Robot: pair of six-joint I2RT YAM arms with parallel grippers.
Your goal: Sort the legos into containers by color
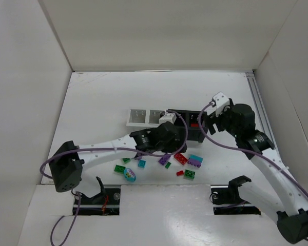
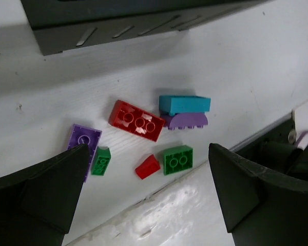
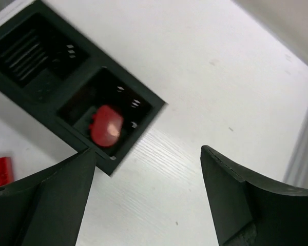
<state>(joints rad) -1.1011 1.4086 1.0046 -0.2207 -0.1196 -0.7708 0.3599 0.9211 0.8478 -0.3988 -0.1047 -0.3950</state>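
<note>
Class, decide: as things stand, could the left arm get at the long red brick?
Probably yes. The left gripper hangs open over the long red brick; nothing covers it, though the teal brick lies close beside it.

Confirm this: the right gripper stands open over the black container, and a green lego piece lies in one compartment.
Wrong colour: the lego piece in the black container is red, not green, as the right wrist view shows. The right gripper does stand open over it.

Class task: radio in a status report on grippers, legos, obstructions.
Left gripper open, over loose legos. Right gripper open, empty, above black container; red lego inside. Nothing in the way.
</note>
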